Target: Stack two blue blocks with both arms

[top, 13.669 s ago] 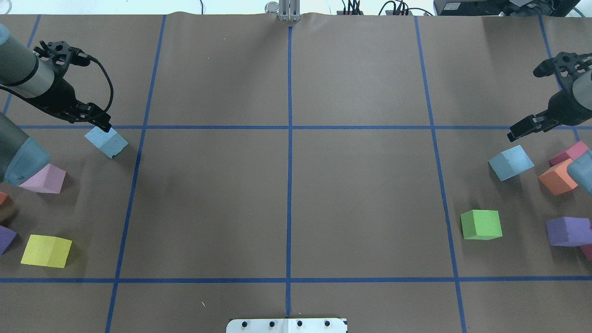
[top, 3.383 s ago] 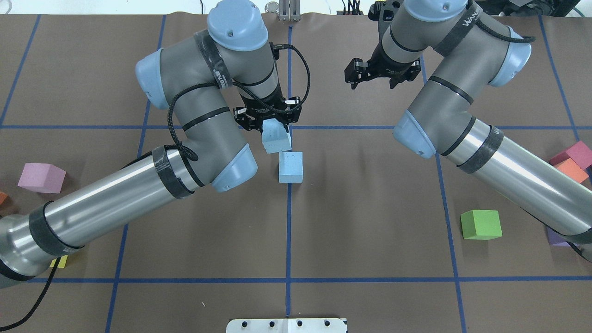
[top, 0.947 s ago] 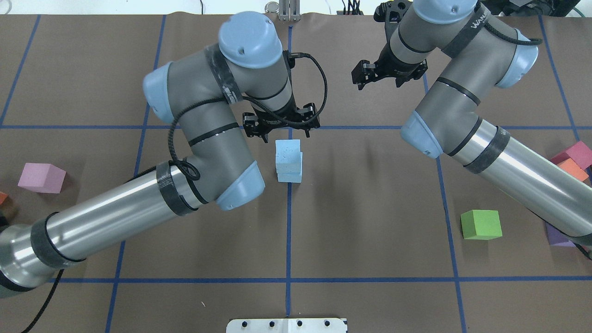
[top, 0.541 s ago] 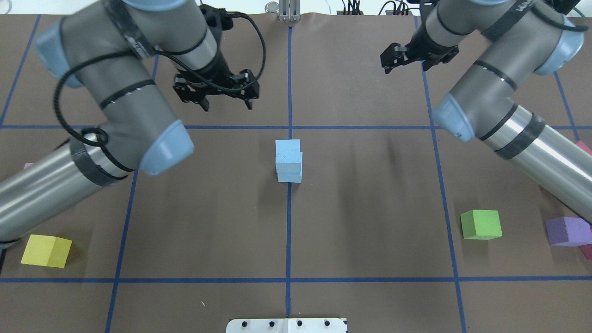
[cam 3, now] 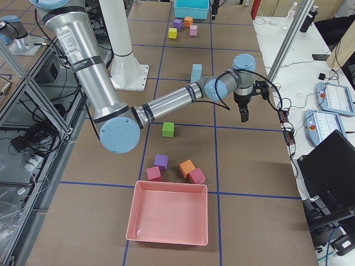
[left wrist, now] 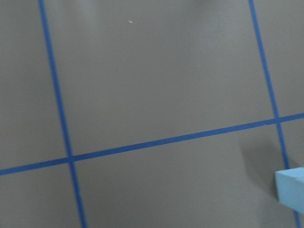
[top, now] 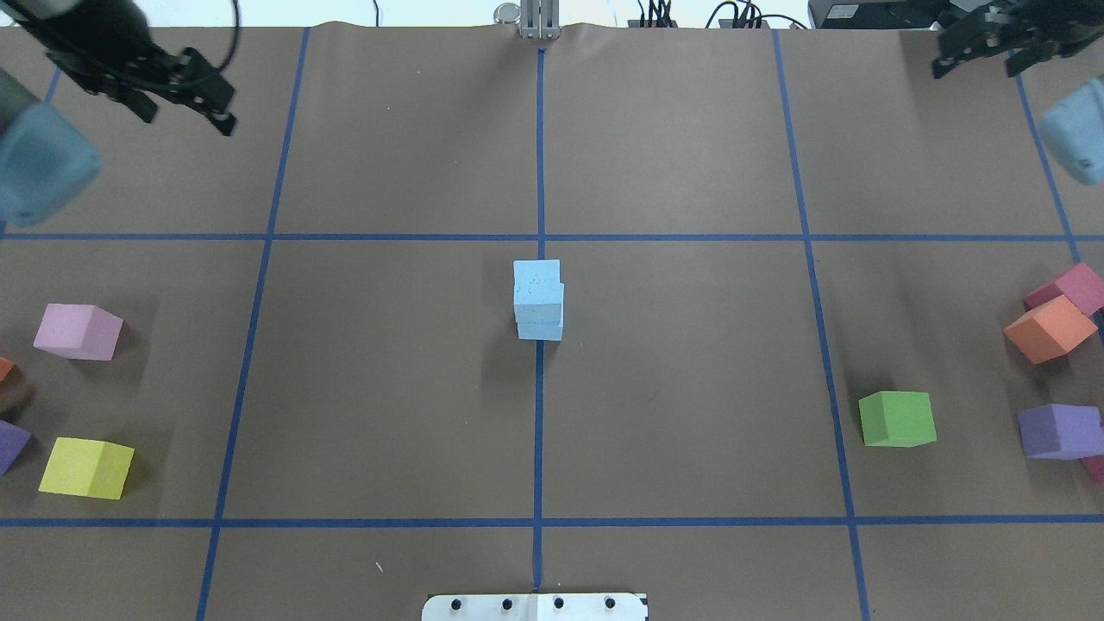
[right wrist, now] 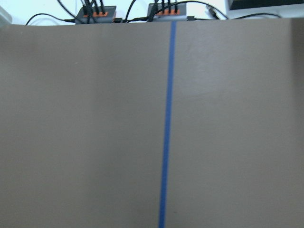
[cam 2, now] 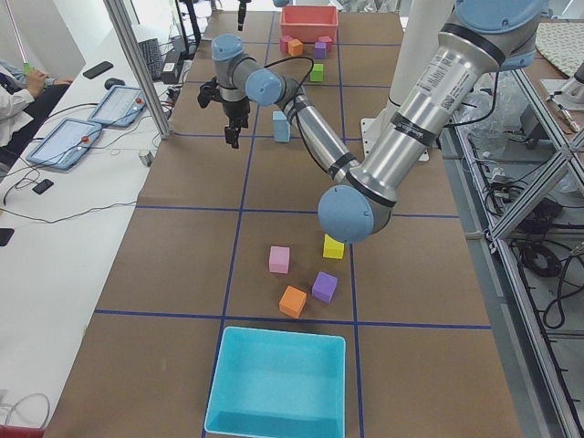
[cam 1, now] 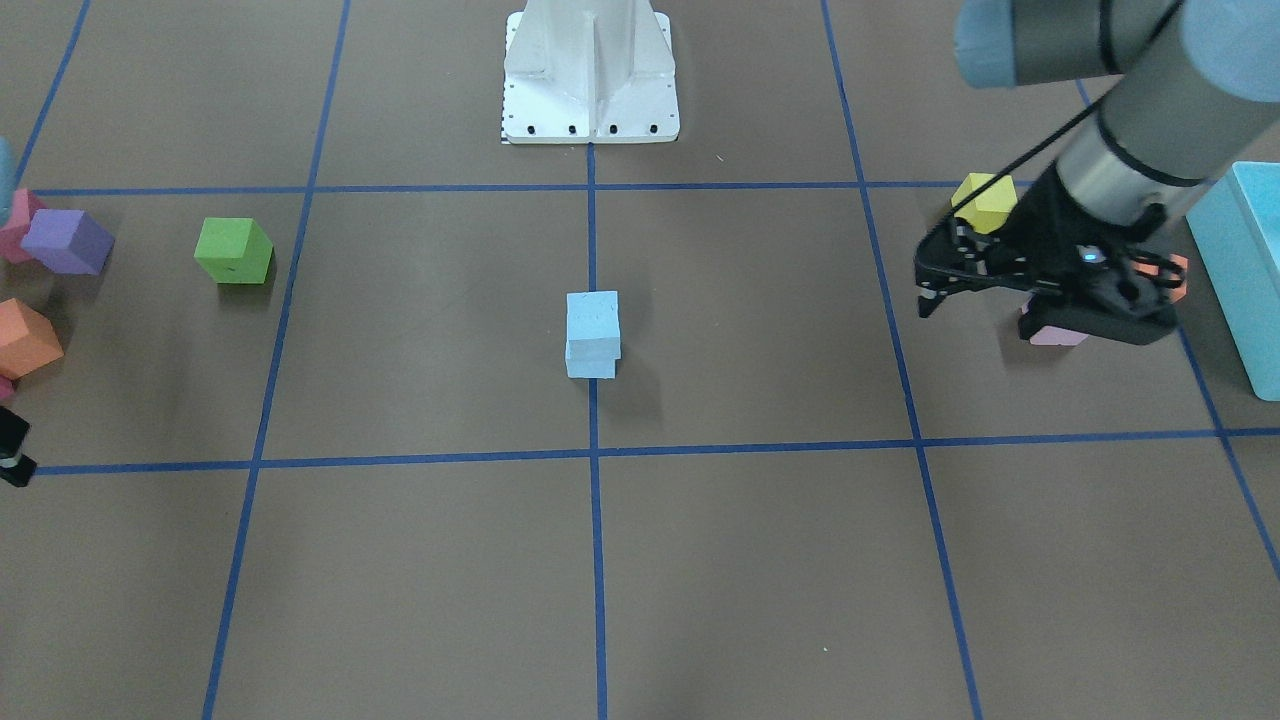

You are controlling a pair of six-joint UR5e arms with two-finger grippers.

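The two pale blue blocks are stacked at the table's centre on the blue centre line, the upper one set slightly off to the left; the stack also shows in the front-facing view. No gripper touches it. My left gripper is open and empty, high over the far-left corner; it also shows in the front-facing view. My right gripper is open and empty at the far-right corner. The left wrist view catches a corner of a blue block.
On the left lie a pink cube and a yellow cube. On the right lie a green cube, an orange cube and a purple cube. A turquoise bin and a pink bin stand at the table's ends.
The left gripper set its blue block on the other and let go. Both arms have since swung back and outward to the far corners. The stack has stayed still.
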